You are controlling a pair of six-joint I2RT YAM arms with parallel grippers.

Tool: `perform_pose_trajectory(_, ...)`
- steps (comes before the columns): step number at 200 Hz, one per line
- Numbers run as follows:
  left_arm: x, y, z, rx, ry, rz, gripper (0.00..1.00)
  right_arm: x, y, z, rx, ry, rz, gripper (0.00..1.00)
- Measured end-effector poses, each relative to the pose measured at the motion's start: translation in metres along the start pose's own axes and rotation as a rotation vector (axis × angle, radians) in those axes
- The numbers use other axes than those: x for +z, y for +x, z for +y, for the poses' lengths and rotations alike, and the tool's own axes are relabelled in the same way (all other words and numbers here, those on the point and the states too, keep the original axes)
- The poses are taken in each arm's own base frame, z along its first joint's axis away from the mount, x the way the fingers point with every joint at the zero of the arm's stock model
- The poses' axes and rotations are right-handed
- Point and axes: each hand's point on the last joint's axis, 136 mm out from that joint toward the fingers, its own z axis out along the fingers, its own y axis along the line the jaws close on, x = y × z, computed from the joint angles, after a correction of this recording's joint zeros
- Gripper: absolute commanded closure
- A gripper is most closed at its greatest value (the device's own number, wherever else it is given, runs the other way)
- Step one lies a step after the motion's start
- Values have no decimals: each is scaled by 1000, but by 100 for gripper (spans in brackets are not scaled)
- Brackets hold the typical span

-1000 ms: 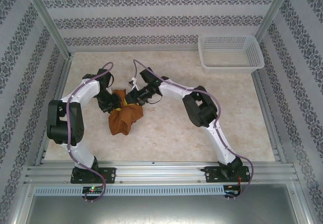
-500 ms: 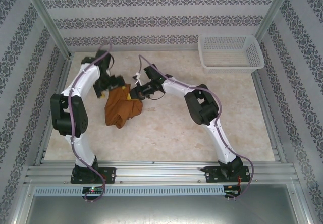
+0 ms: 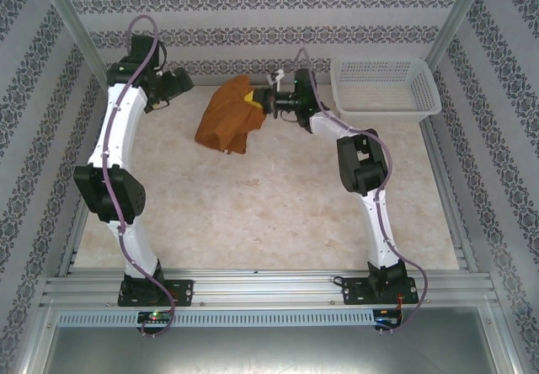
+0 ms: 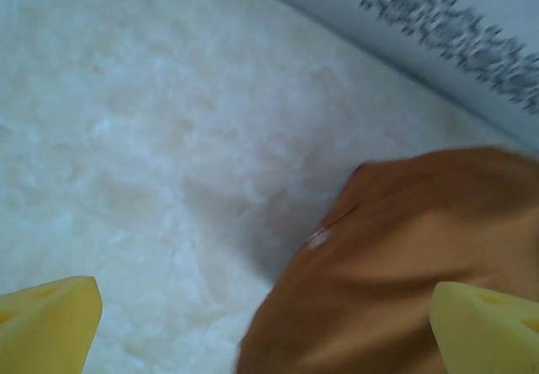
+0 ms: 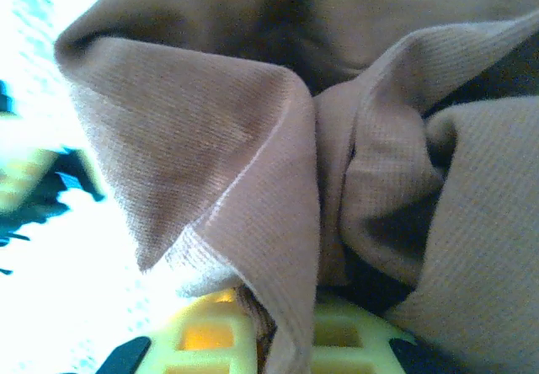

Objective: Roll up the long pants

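The long pants (image 3: 227, 119) are a bunched rust-brown bundle hanging above the far middle of the table. My right gripper (image 3: 254, 100) is shut on their upper right edge; its wrist view shows folds of the pants (image 5: 337, 138) pinched between the yellow fingers (image 5: 210, 340). My left gripper (image 3: 179, 80) is raised at the far left, open and apart from the cloth. Its yellow fingertips (image 4: 46, 323) stand wide, with the pants (image 4: 396, 264) below and a small pale label (image 4: 318, 237) on them.
A white mesh basket (image 3: 385, 88) stands at the far right corner. Patterned walls close in the back and sides. Bare marble-look table (image 3: 278, 214) stretches across the middle and front.
The left gripper let go of the pants and swung up to the far left. The right gripper carried the bundle up and toward the far middle of the table.
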Motion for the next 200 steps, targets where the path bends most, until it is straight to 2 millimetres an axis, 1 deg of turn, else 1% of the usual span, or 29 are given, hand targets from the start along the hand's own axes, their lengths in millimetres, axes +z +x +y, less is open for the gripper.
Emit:
perform_pose_trajectory(16,10,12,7,-2,-19,41,0,-16,-29,25,-11,-81,-56,100)
perform_pose_trajectory(29,13,15,9,-4,-25,52,0,-30,-48,42,-21,-133,-90,100)
perform_pose_trajectory(48,13,15,10,-6,-26,52,0,-50,-67,64,-39,-180,-132,100)
perform_pose_trajectory(73,13,16,10,-6,-24,56,0,-73,-83,92,-82,-220,-178,100)
perform_pose_trajectory(89,14,17,10,-6,-21,61,0,-91,-92,103,-106,-237,-219,100)
perform_pose_trajectory(108,16,19,10,-8,-16,71,0,-113,-101,106,-95,-234,-272,100)
perform_pose_trajectory(120,17,21,12,-11,-17,80,0,-132,-107,108,-87,-223,-313,100)
perform_pose_trajectory(141,22,26,17,-18,-21,100,0,-174,-119,119,-102,-198,-402,100)
perform_pose_trajectory(155,23,27,18,-23,-17,108,0,-209,-127,132,-126,-180,-472,100)
perform_pose_trajectory(179,25,29,18,-27,-11,118,0,-277,-134,164,-191,-142,-604,100)
perform_pose_trajectory(200,25,29,16,-28,3,120,0,-330,-133,190,-251,-112,-717,100)
